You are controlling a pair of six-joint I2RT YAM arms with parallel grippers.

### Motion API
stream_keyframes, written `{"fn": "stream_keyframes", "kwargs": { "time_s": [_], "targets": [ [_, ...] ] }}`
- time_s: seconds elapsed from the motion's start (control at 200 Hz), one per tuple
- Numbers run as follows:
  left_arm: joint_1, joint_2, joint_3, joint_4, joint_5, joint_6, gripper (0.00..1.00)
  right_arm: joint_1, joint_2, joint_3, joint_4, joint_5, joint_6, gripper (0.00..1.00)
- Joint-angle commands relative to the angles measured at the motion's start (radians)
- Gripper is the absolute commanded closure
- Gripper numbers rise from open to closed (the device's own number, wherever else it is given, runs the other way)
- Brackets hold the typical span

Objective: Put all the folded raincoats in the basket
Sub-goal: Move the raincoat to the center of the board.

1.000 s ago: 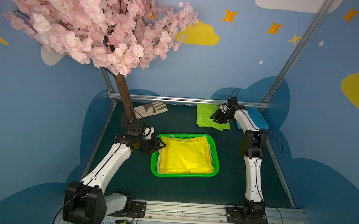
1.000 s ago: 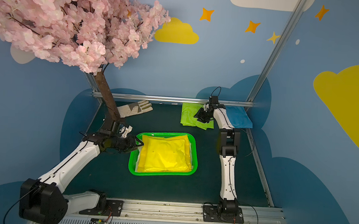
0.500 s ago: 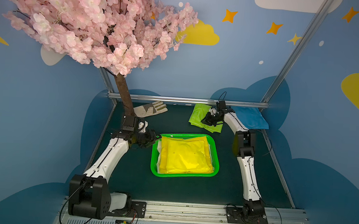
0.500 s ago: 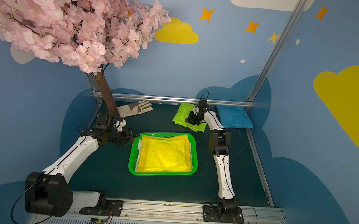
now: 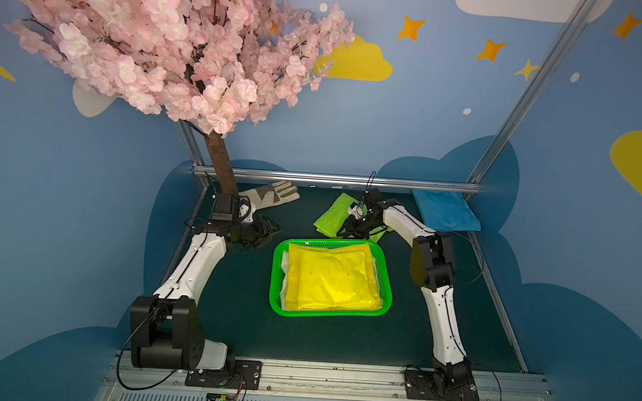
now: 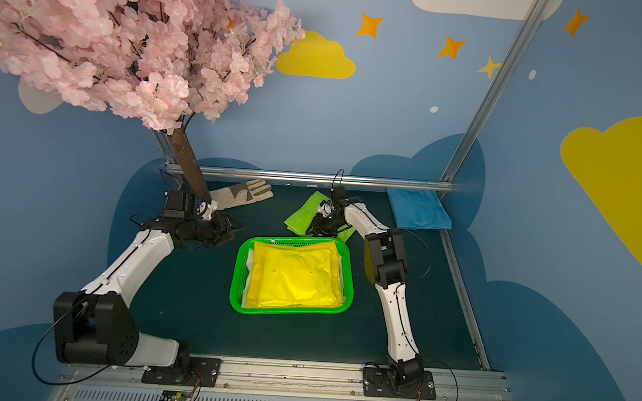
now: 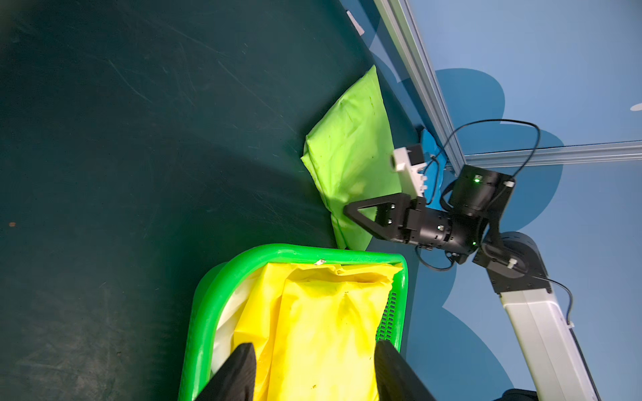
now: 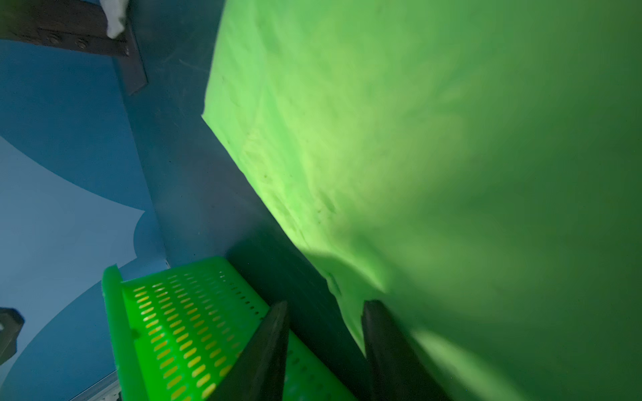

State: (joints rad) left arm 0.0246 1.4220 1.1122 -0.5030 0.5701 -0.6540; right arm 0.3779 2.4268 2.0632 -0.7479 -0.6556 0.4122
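Item, far left: artificial blossom tree trunk (image 5: 220, 164), with a pale work glove (image 5: 270, 198) lying at its foot on the dark green worktop (image 5: 229, 299). Item: left tool (image 5: 270, 229), held up near the basket's back-left corner, jaws about half apart and holding nothing, idle. Item, centre: green mesh basket (image 5: 275, 282), already holding a yellow folded raincoat (image 5: 332, 278) laid flat over a white layer. Item, just behind the basket: lime-green folded raincoat (image 5: 332, 215), flat on the worktop, its near edge just beside the rear rim but wholly outside it. Item: right tool (image 8: 324, 312), down on that raincoat's near edge, jaws partly apart with the edge lying between them and bare worktop visible in the gap, so nothing looks clamped. Item, far right: blue folded raincoat (image 5: 444, 214) in the back corner, untouched. Step in hand, by judgement: getting hold of the lime-green raincoat. The next move calls for closing on the full folded thickness, lifting clear of the rim and laying it on the yellow one without unfolding.
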Motion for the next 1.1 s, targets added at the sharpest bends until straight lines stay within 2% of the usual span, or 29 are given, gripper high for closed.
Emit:
{"fn": "stream_keyframes", "kwargs": {
  "time_s": [0.0, 0.25, 0.526, 0.731, 0.886, 0.991, 1.096],
  "targets": [
    [0.004, 0.020, -0.006, 0.012, 0.030, 0.020, 0.42, -0.101, -0.059, 0.026, 0.053, -0.016, 0.064, 0.57],
    [0.011, 0.059, -0.051, 0.023, -0.006, -0.014, 0.42, -0.162, 0.187, 0.302, 0.020, -0.037, 0.190, 0.65],
    [0.053, 0.102, -0.065, 0.101, -0.028, -0.065, 0.42, -0.077, 0.342, 0.423, 0.024, -0.049, 0.158, 0.67],
    [0.122, 0.150, -0.053, 0.214, -0.003, -0.095, 0.42, 0.012, 0.347, 0.420, -0.008, -0.135, 0.042, 0.68],
    [0.132, 0.237, -0.044, 0.284, 0.034, -0.071, 0.42, 0.070, 0.322, 0.416, -0.019, -0.198, -0.023, 0.66],
    [0.117, 0.313, -0.072, 0.403, 0.066, -0.073, 0.42, 0.077, 0.288, 0.416, -0.009, -0.218, -0.018, 0.53],
    [0.091, 0.415, -0.059, 0.493, 0.120, -0.075, 0.42, 0.061, 0.237, 0.405, 0.001, -0.223, 0.014, 0.48]
  ]
}}
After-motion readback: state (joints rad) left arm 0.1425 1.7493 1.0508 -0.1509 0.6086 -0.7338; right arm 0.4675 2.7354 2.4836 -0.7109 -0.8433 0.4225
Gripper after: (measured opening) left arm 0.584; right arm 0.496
